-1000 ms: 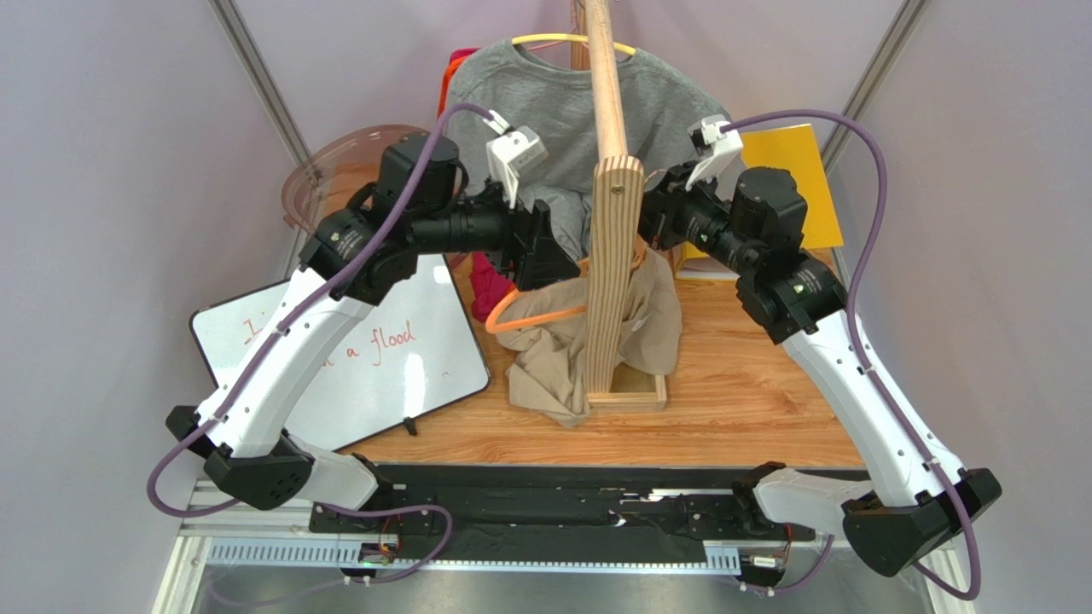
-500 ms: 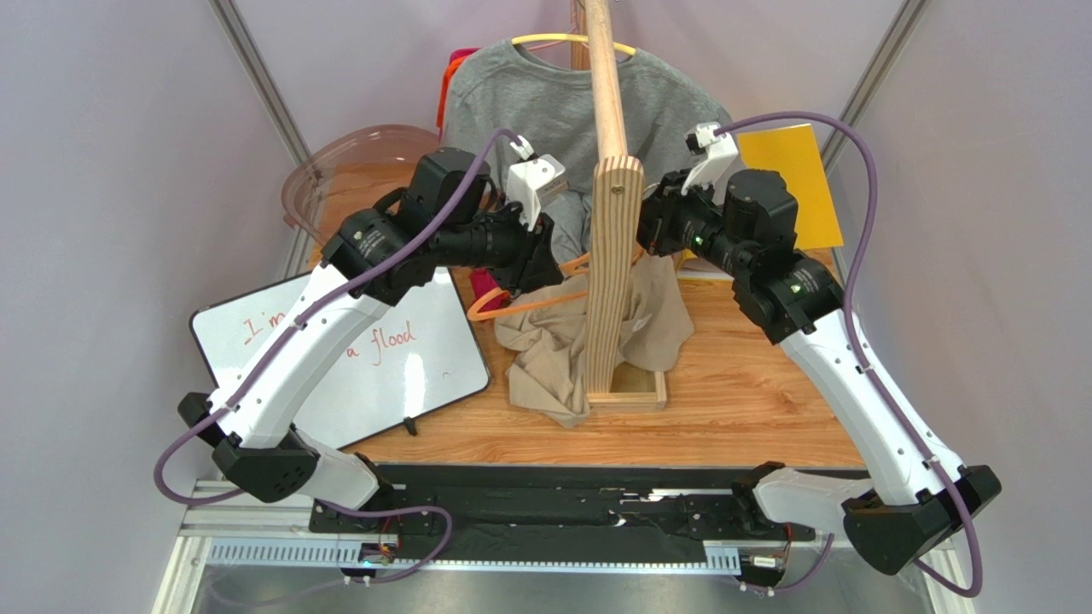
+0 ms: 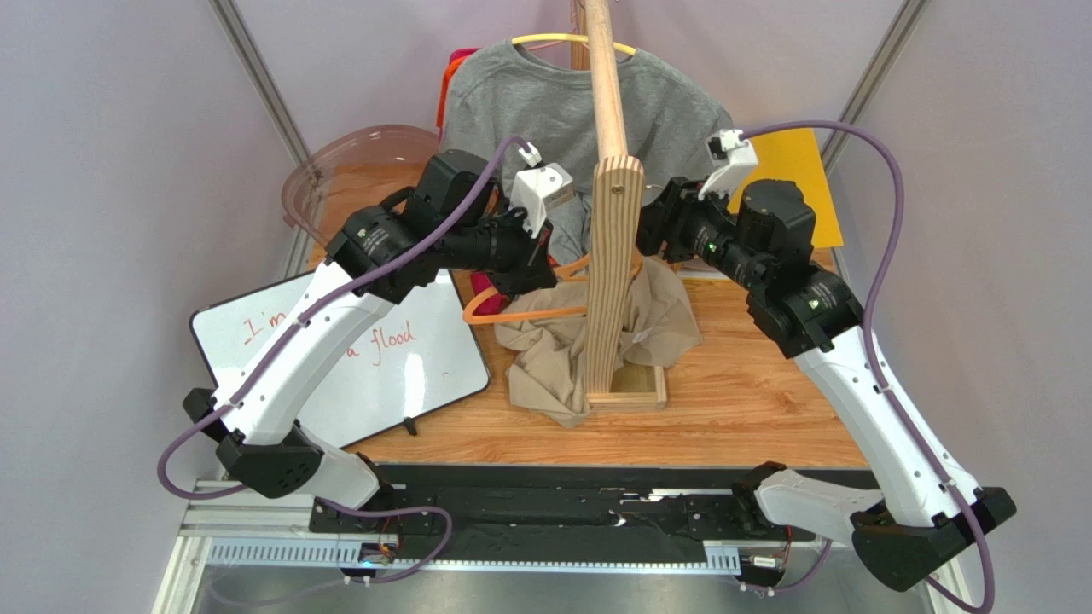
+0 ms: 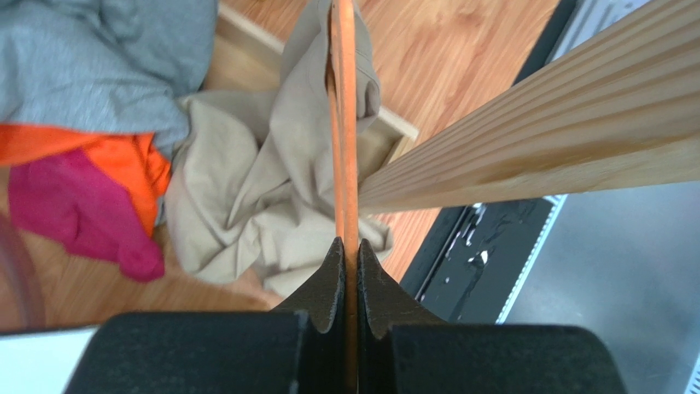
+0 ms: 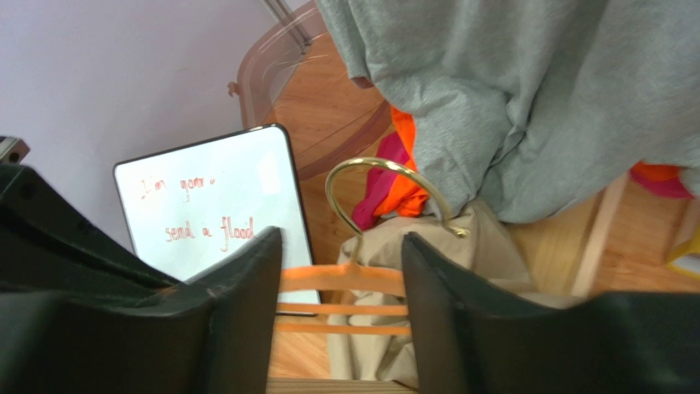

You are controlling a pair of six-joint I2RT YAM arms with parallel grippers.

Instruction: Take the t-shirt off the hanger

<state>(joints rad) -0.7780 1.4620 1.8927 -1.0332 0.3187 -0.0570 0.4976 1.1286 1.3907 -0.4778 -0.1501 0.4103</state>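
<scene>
The beige t-shirt [image 3: 564,352] lies crumpled around the foot of the wooden post [image 3: 613,243]. The thin orange hanger [image 3: 532,311] sticks out to its left, and its far end runs into the cloth. My left gripper [image 3: 541,273] is shut on the hanger's bar [image 4: 343,123], pinched between both jaws [image 4: 346,250], with the t-shirt [image 4: 246,197] just beyond. My right gripper [image 5: 341,238] is open; the hanger's orange bars [image 5: 341,279] and gold hook [image 5: 386,168] show between its fingers, untouched. From above, the right gripper [image 3: 650,237] sits just right of the post.
A grey t-shirt [image 3: 564,102] hangs on a yellow hanger from the wooden pole. A whiteboard [image 3: 346,346] lies at the left, with a clear plastic tub [image 3: 340,166] behind it. Pink and orange cloth [image 4: 82,197] sits under the grey shirt. A yellow sheet [image 3: 788,166] is at the back right.
My left gripper has closed on the orange hanger. My right gripper has opened and let go. The beige cloth has sagged lower around the post.
</scene>
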